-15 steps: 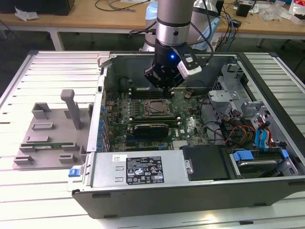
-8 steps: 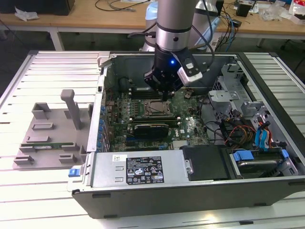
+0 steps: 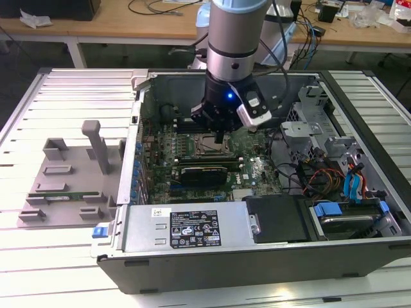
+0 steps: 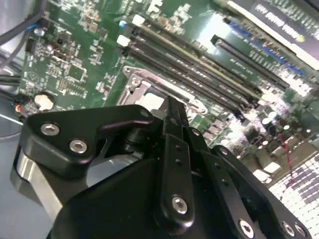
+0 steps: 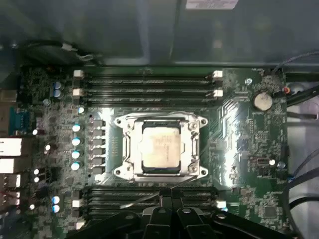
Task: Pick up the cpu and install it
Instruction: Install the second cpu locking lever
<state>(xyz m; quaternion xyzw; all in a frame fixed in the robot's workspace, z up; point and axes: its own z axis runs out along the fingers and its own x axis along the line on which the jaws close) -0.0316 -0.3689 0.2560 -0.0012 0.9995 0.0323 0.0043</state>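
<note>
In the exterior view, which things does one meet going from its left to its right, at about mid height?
Grey tray → case wall → cpu in its socket, with the gripper just above → drive cage → blue cables.

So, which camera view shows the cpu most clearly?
The first wrist view: the cpu lies face-up inside the socket frame, unobstructed. In the exterior view it is a small patch beside the end effector. In the second wrist view only a pale corner shows.
</note>
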